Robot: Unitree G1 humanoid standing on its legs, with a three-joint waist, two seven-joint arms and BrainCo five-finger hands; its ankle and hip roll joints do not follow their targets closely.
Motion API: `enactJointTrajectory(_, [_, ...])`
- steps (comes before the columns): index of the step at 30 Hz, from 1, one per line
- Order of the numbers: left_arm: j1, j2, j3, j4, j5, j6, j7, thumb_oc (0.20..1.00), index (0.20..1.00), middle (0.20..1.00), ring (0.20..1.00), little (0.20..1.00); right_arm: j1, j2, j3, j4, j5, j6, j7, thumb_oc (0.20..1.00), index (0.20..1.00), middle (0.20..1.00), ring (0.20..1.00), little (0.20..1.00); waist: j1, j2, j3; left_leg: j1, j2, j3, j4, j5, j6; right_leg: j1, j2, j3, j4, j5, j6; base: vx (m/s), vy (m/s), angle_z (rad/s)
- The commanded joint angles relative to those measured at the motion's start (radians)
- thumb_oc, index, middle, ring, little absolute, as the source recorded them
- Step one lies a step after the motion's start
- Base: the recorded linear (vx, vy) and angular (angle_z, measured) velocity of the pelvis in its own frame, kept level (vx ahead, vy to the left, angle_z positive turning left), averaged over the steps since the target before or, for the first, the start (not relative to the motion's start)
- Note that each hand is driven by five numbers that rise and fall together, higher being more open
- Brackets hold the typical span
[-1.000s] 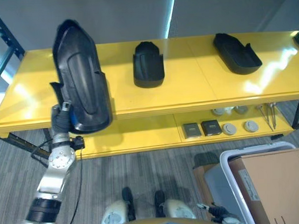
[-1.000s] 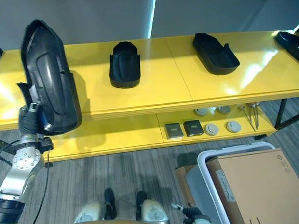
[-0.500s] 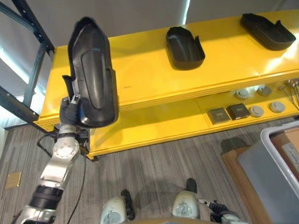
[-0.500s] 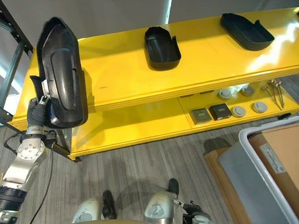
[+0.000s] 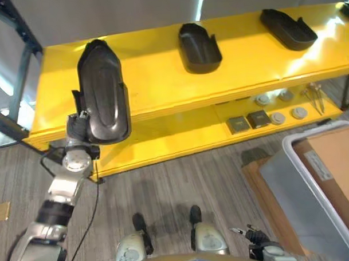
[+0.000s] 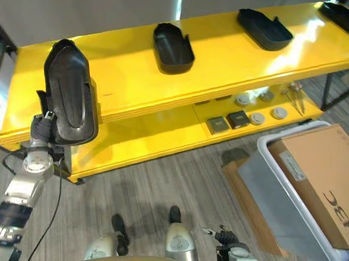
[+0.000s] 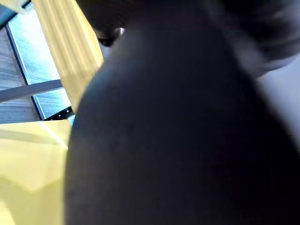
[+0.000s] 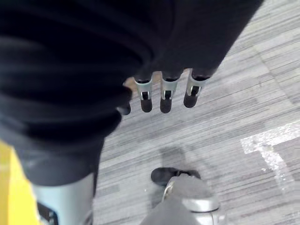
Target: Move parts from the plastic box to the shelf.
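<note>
My left hand [image 5: 77,125] is shut on the lower edge of a long black plastic part [image 5: 102,93], holding it upright over the left end of the yellow shelf [image 5: 155,79]. In the left wrist view the part's dark surface [image 7: 187,140] sits very close, with the yellow shelf [image 7: 28,187] beside it. Three similar black parts [image 5: 199,48] [image 5: 288,29] lie on the shelf top, from the middle to the far right. The plastic box [image 5: 296,178] stands on the floor at the lower right. My right hand [image 8: 164,96] hangs over the floor, fingers relaxed and holding nothing.
A cardboard box [image 5: 336,165] sits inside the plastic box. The lower shelf level holds small square and round items [image 5: 248,117] and some tools [image 5: 314,97]. A dark metal rack post [image 5: 16,33] stands at the shelf's left end. Grey floor lies in front of the shelf.
The whole view has shifted as I moved. My left hand has carried the black part farther from me and lower, closer over the shelf's left end.
</note>
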Motion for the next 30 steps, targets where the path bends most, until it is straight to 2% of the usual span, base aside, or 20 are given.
enactJointTrajectory(1, [-0.191, 0.075, -0.012, 0.109, 0.056, -0.022, 0.073, 0.2, 0.2, 0.2, 0.2, 0.2, 0.017, -0.051, 0.03, 0.003, -0.024, 0.021, 0.026, 1.0, 1.0, 1.0, 1.0, 1.0, -0.037, 0.021, -0.01, 0.016, 0.091, -0.02, 0.038, -0.008, -0.033, -0.012, -0.046, 0.032, 0.043, -0.028, 0.054, -0.02, 0.063, -0.28])
enactJointTrajectory(2, [-0.289, 0.109, -0.035, 0.23, 0.033, 0.012, 0.094, 0.2, 0.2, 0.2, 0.2, 0.2, 0.009, -0.07, 0.036, 0.01, -0.04, 0.026, 0.047, 1.0, 1.0, 1.0, 1.0, 1.0, -0.058, 0.024, 0.005, -0.004, 0.096, -0.011, 0.053, -0.008, -0.034, -0.041, -0.044, 0.044, 0.064, -0.033, 0.05, -0.04, 0.071, -0.24])
enactJointTrajectory(4, [-0.358, 0.138, -0.063, 0.302, 0.04, 0.031, 0.124, 0.2, 0.2, 0.2, 0.2, 0.2, 0.001, -0.083, 0.047, 0.024, -0.046, 0.015, 0.06, 1.0, 1.0, 1.0, 1.0, 1.0, -0.072, 0.026, 0.018, -0.021, 0.099, -0.007, 0.067, -0.01, -0.032, -0.062, -0.043, 0.053, 0.079, -0.036, 0.047, -0.06, 0.056, -0.23])
enactJointTrajectory(5, [-0.428, 0.158, -0.092, 0.396, 0.007, 0.051, 0.144, 0.2, 0.2, 0.2, 0.2, 0.2, -0.009, -0.095, 0.06, 0.038, -0.043, 0.004, 0.075, 1.0, 1.0, 1.0, 1.0, 1.0, -0.086, 0.026, 0.035, -0.047, 0.103, -0.003, 0.088, -0.012, -0.031, -0.091, -0.041, 0.064, 0.099, -0.04, 0.042, -0.08, 0.037, -0.17])
enactJointTrajectory(8, [-0.512, 0.181, -0.125, 0.483, 0.026, 0.099, 0.167, 0.2, 0.2, 0.2, 0.2, 0.2, -0.03, -0.104, 0.085, 0.064, -0.041, -0.019, 0.086, 1.0, 1.0, 1.0, 1.0, 1.0, -0.1, 0.023, 0.058, -0.083, 0.109, -0.004, 0.118, -0.017, -0.03, -0.127, -0.037, 0.077, 0.125, -0.046, 0.035, -0.09, 0.034, -0.16])
enactJointTrajectory(10, [-0.592, 0.208, -0.172, 0.559, 0.009, 0.162, 0.169, 0.2, 0.2, 0.2, 0.2, 0.2, -0.052, -0.114, 0.118, 0.088, -0.028, -0.043, 0.092, 1.0, 1.0, 1.0, 1.0, 1.0, -0.113, 0.016, 0.084, -0.127, 0.118, -0.008, 0.16, -0.023, -0.032, -0.166, -0.032, 0.089, 0.154, -0.053, 0.024, -0.09, 0.007, -0.03])
enactJointTrajectory(14, [-0.679, 0.229, -0.211, 0.654, -0.008, 0.214, 0.185, 0.2, 0.2, 0.2, 0.2, 0.2, -0.078, -0.126, 0.148, 0.102, -0.007, -0.061, 0.089, 1.0, 1.0, 1.0, 1.0, 1.0, -0.126, 0.009, 0.108, -0.169, 0.127, -0.013, 0.205, -0.034, -0.032, -0.203, -0.025, 0.099, 0.182, -0.062, 0.012, -0.05, 0.01, -0.03])
enactJointTrajectory(15, [-0.697, 0.236, -0.219, 0.68, -0.002, 0.232, 0.171, 0.2, 0.2, 0.2, 0.2, 0.2, -0.084, -0.127, 0.153, 0.105, -0.004, -0.065, 0.086, 1.0, 1.0, 1.0, 1.0, 1.0, -0.129, 0.008, 0.114, -0.177, 0.13, -0.014, 0.214, -0.037, -0.032, -0.21, -0.022, 0.102, 0.187, -0.065, 0.009, 0.05, 0.037, -0.04])
enactJointTrajectory(16, [-0.719, 0.243, -0.237, 0.705, 0.007, 0.26, 0.155, 0.2, 0.2, 0.2, 0.2, 0.2, -0.091, -0.129, 0.157, 0.113, 0.002, -0.069, 0.084, 1.0, 1.0, 1.0, 1.0, 1.0, -0.133, 0.008, 0.12, -0.175, 0.13, -0.024, 0.229, -0.064, -0.04, -0.206, -0.022, 0.106, 0.197, -0.088, 0.012, -0.01, 0.013, -0.09])
enactJointTrajectory(17, [-0.727, 0.248, -0.241, 0.717, 0.015, 0.262, 0.146, 0.2, 0.2, 0.2, 0.2, 0.2, -0.094, -0.13, 0.157, 0.111, 0.003, -0.067, 0.086, 1.0, 1.0, 1.0, 1.0, 1.0, -0.134, 0.005, 0.123, -0.185, 0.134, -0.015, 0.227, -0.042, -0.031, -0.217, -0.019, 0.106, 0.193, -0.067, 0.005, 0.08, 0.031, -0.12])
enactJointTrajectory(18, [-0.739, 0.254, -0.254, 0.734, 0.041, 0.281, 0.124, 0.2, 0.2, 0.2, 0.2, 0.2, -0.096, -0.134, 0.158, 0.111, 0.005, -0.066, 0.085, 1.0, 1.0, 1.0, 1.0, 1.0, -0.137, 0.005, 0.126, -0.178, 0.132, -0.023, 0.239, -0.07, -0.039, -0.208, -0.021, 0.109, 0.201, -0.09, 0.009, 0.01, 0.007, -0.1])
enactJointTrajectory(21, [-0.76, 0.266, -0.278, 0.757, 0.06, 0.331, 0.096, 0.2, 0.2, 0.2, 0.2, 0.2, -0.1, -0.14, 0.16, 0.098, 0.01, -0.055, 0.087, 1.0, 1.0, 1.0, 1.0, 1.0, -0.138, 0.0, 0.133, -0.181, 0.133, -0.021, 0.245, -0.072, -0.038, -0.208, -0.019, 0.112, 0.198, -0.089, 0.007, 0.04, 0.014, -0.05])
enactJointTrajectory(22, [-0.783, 0.285, -0.305, 0.789, 0.133, 0.366, 0.058, 0.2, 0.2, 0.2, 0.2, 0.2, -0.098, -0.142, 0.157, 0.102, 0.006, -0.057, 0.093, 1.0, 1.0, 1.0, 1.0, 1.0, -0.14, -0.001, 0.135, -0.181, 0.132, -0.019, 0.248, -0.075, -0.036, -0.207, -0.018, 0.115, 0.194, -0.087, 0.006, 0.02, 0.011, -0.04])
enactJointTrajectory(30, [-0.855, 0.372, -0.412, 0.854, 0.252, 0.397, -0.029, 0.2, 0.2, 0.2, 0.2, 0.2, -0.098, -0.154, 0.154, 0.124, -0.003, -0.074, 0.103, 1.0, 1.0, 1.0, 1.0, 1.0, -0.14, 0.005, 0.137, -0.16, 0.127, -0.001, 0.232, -0.071, -0.031, -0.181, -0.023, 0.121, 0.161, -0.072, 0.009, 0.01, 0.013, 0.0])
